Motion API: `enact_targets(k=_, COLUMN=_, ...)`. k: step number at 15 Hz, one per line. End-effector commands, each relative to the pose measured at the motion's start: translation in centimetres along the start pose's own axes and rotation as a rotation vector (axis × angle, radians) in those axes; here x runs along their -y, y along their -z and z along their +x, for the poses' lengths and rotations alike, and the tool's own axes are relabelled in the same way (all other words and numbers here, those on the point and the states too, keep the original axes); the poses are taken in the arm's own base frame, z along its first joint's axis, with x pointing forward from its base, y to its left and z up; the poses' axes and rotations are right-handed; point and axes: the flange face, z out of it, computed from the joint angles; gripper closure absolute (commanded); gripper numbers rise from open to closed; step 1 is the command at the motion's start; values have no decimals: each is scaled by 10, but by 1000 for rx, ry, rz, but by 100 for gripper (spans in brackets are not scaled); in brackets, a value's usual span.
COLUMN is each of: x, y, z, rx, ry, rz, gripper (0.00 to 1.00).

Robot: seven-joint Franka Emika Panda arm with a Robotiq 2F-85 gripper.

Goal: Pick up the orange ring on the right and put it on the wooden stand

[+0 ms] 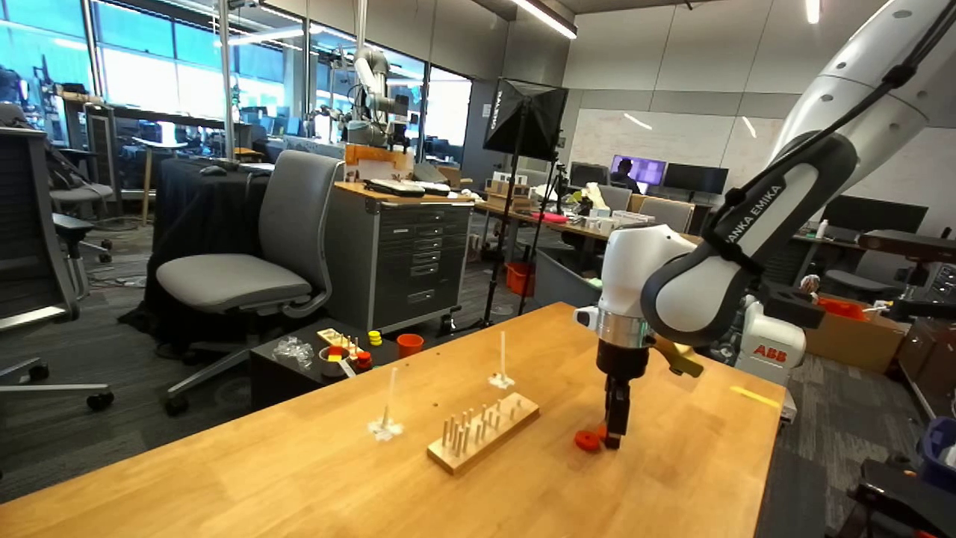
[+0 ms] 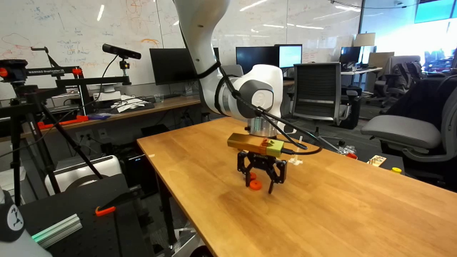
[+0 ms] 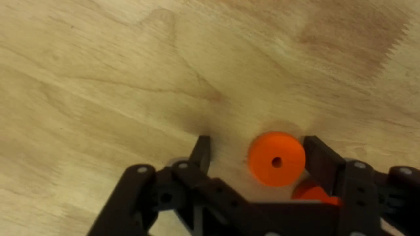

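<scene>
Your gripper (image 3: 256, 144), nearest in wrist view: spread wide, straddling orange ring (image 3: 262, 160) toward right, presumably so closing pinches it.

- First ring (image 3: 264, 159): on the table (image 1: 299, 478); in the wrist view, between the fingers (image 3: 202, 152) of the gripper (image 3: 257, 144), just beside the finger at picture right.
- Second ring (image 3: 310, 195): below and right of the first ring in that view, partly hidden by the gripper.
- Stand (image 1: 493, 438): on the table, left of both rings in an exterior view.
- Near rod (image 1: 390, 396): left of the stand.
- Far rod (image 1: 503, 359): behind the stand.
- Side table (image 1: 276, 385): beyond the table's edge; carries a pegged board (image 2: 380, 160).
- Chair (image 1: 254, 273): behind the side table.
</scene>
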Motion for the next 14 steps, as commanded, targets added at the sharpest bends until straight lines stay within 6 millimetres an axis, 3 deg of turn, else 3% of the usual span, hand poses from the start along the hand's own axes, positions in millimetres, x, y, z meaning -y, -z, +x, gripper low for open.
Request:
enact_targets(k=1, x=4, y=0, z=-2, rx=-17, ry=22, rz=-47, gripper=41)
enact_targets(k=2, x=5, y=0, z=-1, rx=-19, ry=37, rz=-53, gripper=15)
enact_targets(k=6, x=5, y=1, z=-1, rx=-21, ry=59, rz=-68, gripper=6)
enact_targets(k=7, x=4, y=1, z=-1, rx=-23, ry=64, rz=-75, gripper=41)
enact_targets(k=9, x=3, y=0, z=-1, rx=-24, ry=76, rz=-73, gripper=37)
enact_targets(k=14, x=7, y=7, z=-3, rx=-32, ry=92, rz=-74, gripper=75)
